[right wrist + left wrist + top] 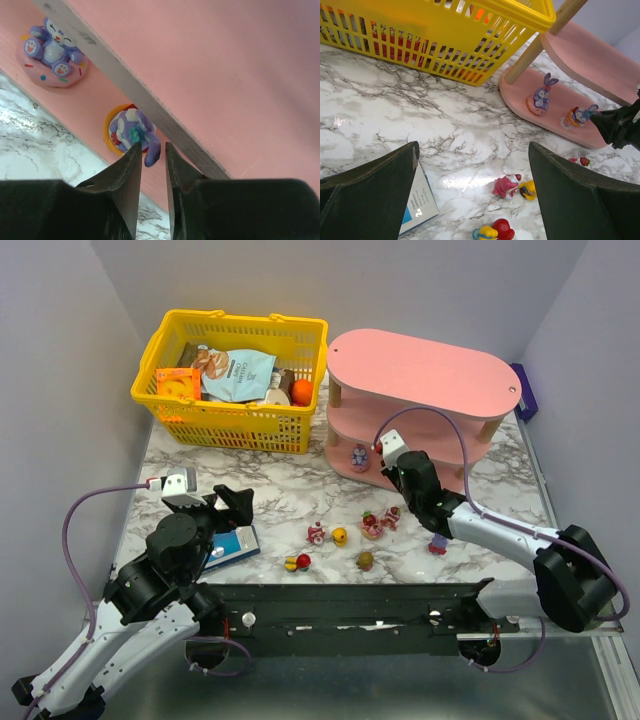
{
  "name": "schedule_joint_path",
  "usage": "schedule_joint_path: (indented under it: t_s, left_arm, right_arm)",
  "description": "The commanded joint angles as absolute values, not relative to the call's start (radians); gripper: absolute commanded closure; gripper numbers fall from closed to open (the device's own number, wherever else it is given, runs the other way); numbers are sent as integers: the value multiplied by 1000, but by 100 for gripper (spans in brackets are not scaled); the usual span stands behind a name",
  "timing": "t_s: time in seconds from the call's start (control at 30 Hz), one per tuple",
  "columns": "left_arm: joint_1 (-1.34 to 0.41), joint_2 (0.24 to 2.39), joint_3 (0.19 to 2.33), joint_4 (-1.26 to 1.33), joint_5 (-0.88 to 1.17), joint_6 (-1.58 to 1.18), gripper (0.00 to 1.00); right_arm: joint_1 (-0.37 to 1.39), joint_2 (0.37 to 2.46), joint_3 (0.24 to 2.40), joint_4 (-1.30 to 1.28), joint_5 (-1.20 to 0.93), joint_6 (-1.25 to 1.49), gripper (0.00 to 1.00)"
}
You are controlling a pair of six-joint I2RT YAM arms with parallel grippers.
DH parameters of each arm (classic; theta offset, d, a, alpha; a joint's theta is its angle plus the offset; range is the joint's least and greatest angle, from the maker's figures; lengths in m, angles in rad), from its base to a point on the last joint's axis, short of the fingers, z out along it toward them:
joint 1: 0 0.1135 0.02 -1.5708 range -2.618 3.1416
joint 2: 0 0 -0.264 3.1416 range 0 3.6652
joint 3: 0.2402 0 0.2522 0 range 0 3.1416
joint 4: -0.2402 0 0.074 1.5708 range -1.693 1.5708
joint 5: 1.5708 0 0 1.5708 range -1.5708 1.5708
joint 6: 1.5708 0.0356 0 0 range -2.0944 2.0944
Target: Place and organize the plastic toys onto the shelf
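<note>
**Desk:** What's the right wrist showing?

**Me:** I've got my right gripper (153, 147) in at the bottom tier of the pink shelf (430, 365). Its jaws stand a narrow way apart with the ear of a purple bunny (129, 127) between the tips. I can't tell whether they pinch it. That bunny sits on the tier inside a yellow ring with red trim.

**Desk:** Anything else shelved?

**Me:** A second bunny (50, 55), purple with pink paw pads, lies on a pink sprinkled doughnut. It's on the same tier, near the first.

**Desk:** And the rest?

**Me:** Several toys (340, 536) lie loose on the marble table (280, 495) in front of the shelf. I see pink, yellow, red and purple ones. My left gripper (473, 150) hangs well above the table, fingers spread wide, beside a blue box (420, 200).
</note>
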State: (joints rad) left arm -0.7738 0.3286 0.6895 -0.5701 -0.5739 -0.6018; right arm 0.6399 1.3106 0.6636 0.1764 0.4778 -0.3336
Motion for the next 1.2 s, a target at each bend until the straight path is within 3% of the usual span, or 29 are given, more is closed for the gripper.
schedule_joint_path:
  t_s: [0.0, 0.1, 0.3, 0.7, 0.9, 1.0, 1.03, 1.17]
  left_arm:
    - [-773, 334, 686, -563, -568, -595, 1]
    - [-773, 336, 686, -565, -568, -595, 1]
    - [-773, 336, 687, -565, -571, -597, 1]
    - [-773, 334, 684, -566, -566, -597, 1]
    - [-773, 334, 684, -560, -565, -597, 1]
    - [-773, 341, 681, -560, -563, -598, 1]
    - [-773, 342, 683, -558, -561, -598, 1]
    - [-773, 345, 681, -555, -560, -600, 1]
  right_arm:
    - [635, 1281, 689, 152, 456, -307, 61]
    - [635, 1278, 693, 146, 462, -296, 51]
    - [635, 1246, 703, 138, 482, -265, 41]
    - [635, 1028, 713, 3, 437, -65, 30]
    - [635, 911, 641, -66, 319, 119, 44]
    - [635, 881, 605, -64, 305, 213, 59]
    - [635, 877, 576, -45, 286, 245, 70]
    - [635, 871, 500, 33, 275, 360, 94]
